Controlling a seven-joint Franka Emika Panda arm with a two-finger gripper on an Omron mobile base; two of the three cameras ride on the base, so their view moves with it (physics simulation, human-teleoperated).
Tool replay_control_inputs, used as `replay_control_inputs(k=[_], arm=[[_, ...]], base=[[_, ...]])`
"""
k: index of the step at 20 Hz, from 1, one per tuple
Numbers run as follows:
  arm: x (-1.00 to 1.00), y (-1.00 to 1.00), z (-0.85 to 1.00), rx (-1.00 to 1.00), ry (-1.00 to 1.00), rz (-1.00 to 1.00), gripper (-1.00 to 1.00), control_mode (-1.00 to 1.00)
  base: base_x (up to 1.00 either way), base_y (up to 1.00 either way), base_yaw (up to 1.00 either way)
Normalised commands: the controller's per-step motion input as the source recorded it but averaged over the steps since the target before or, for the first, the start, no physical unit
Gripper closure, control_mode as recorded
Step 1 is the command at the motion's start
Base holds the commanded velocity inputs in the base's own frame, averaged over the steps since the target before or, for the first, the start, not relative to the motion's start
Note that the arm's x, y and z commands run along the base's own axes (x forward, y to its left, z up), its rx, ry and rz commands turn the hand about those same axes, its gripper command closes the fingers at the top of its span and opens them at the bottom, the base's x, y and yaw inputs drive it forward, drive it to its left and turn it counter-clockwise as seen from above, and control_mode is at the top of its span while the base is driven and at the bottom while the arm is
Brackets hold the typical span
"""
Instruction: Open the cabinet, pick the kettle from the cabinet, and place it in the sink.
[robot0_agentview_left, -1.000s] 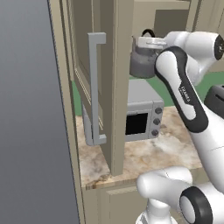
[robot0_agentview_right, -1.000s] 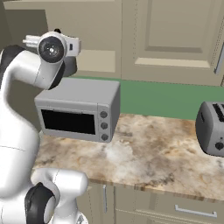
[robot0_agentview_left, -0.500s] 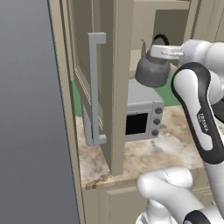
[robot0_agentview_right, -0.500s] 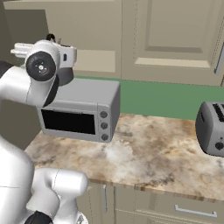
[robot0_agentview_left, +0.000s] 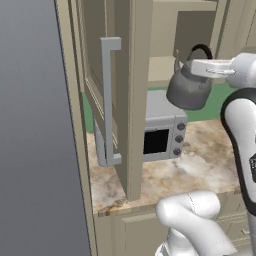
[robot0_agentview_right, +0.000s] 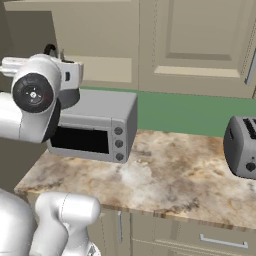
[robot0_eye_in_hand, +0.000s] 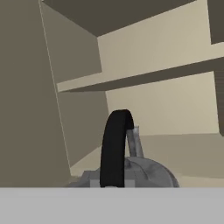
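The kettle (robot0_agentview_left: 189, 86) hung in the air in front of the open cabinet (robot0_agentview_left: 131, 95), above and toward 2 o'clock from the microwave (robot0_agentview_left: 161, 132) in the left base view. It was tilted, with its spout toward the cabinet interior. The end effector (robot0_agentview_left: 204, 67) held it by the black arched handle (robot0_eye_in_hand: 114, 146), though the fingertips themselves could not be made out, so how tightly they pinched cannot be told. In the hand view the handle stood at 6 o'clock, with the cabinet's bare shelf (robot0_eye_in_hand: 144, 76) beyond it. The cabinet door (robot0_agentview_left: 107, 100) stood swung out at 9 o'clock of the kettle. Below lay the marbled surface (robot0_agentview_right: 170, 175), with a toaster (robot0_agentview_right: 242, 146) at 3 o'clock of the right base view.
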Motion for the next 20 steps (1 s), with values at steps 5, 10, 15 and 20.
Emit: replay_control_inputs(k=[5,10,15,20], arm=[[-0.46,-0.15,-0.25,-0.13,0.0,0.0,1.0,-1.0],[-0.33,-0.03,-0.3,-0.11,0.02,0.0,1.0,-1.0],[-0.17,-0.04,-0.3,-0.03,0.04,0.0,1.0,-1.0],[-0.13,-0.06,-0.28,0.01,0.14,0.0,1.0,-1.0]], base=[[0.0,0.0,0.0],[0.0,0.0,0.0],[0.0,0.0,0.0],[0.0,0.0,0.0]])
